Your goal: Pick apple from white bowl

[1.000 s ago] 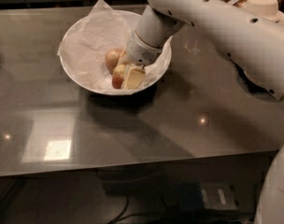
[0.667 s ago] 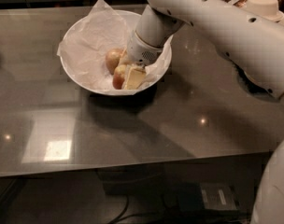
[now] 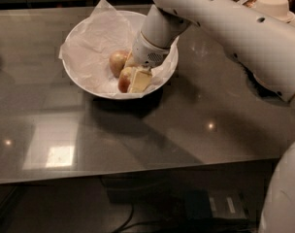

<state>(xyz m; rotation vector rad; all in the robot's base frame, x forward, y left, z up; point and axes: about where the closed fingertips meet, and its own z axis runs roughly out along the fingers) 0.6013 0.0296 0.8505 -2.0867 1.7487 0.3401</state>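
Basically the apple (image 3: 123, 79) lies low at the near side of the white bowl (image 3: 78, 84), on tissue paper (image 3: 91, 42), with a second apple (image 3: 117, 62) just behind it. My gripper (image 3: 136, 76) is down inside the bowl against the front apple. I can't tell how far open it is or whether it has hold. I'd centre it on that apple, squeeze gently and lift straight up, so the tissue doesn't drag.

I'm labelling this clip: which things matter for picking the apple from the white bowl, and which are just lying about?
Job: white bowl, back apple, front apple, claw down in the bowl.
Lying about: pale round object at back right.
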